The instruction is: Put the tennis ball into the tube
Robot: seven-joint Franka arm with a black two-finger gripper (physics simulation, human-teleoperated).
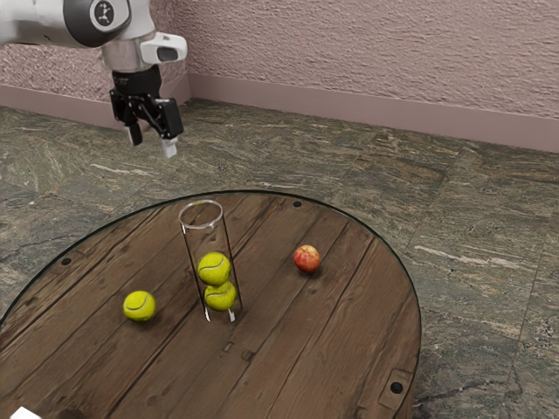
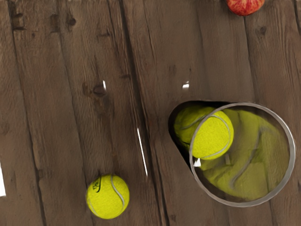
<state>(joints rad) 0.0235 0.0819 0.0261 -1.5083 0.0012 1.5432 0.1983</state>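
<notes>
At the exterior view's far left, in the near corner, lay the corner of something white [image 1: 24,413], too cut off to identify. The robot arm [image 1: 39,22] reached in from the upper left, over a stone-patterned floor [image 1: 472,236] and in front of a rough pinkish wall [image 1: 367,52].

Next along, on a round, dark wooden table [image 1: 297,340], was the loose tennis ball [image 1: 140,305], yellow-green with a pale seam. It sat outside the tube, near it but not touching. The wrist view showed black lettering on its side.

Slightly farther right, the black gripper [image 1: 152,141] hung high above the tabletop, pointing down. Its two fingers stood wide apart with nothing between them.

Then came the clear tube [image 1: 206,243], standing on its end with its round rim open at the top. Inside, in its lower part, were two more tennis balls, an upper ball [image 1: 214,268] resting on a lower ball [image 1: 220,296].

Beyond the tube, farther right and well apart from it, sat a red and yellow apple [image 1: 307,258].
</notes>
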